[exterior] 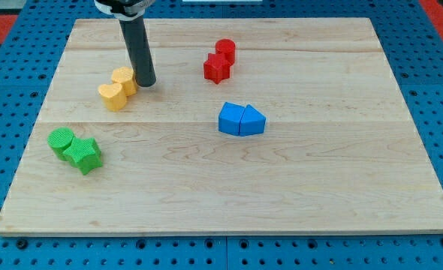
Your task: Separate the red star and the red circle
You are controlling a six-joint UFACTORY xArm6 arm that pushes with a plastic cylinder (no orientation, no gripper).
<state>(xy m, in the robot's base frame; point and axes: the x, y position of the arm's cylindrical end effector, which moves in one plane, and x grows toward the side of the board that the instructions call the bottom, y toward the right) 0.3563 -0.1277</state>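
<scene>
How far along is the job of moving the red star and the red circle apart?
Done: nothing visible yet. The red star and the red circle are touching, near the view's top. In hand: my tip is far to their left, right beside the yellow blocks. Left: bring the tip over to the red pair and push one block away from the other.

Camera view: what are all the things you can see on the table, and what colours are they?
red circle: 1, red, view's top middle, touching the star
red star: 1, red, just below the circle
yellow blocks: 2, yellow, upper left, side by side
blue blocks: 2, blue, centre, touching
green blocks: 2, green, left, touching
wooden board: 1, light wood, under everything
my tip: 1, dark rod, right beside the yellow blocks
</scene>
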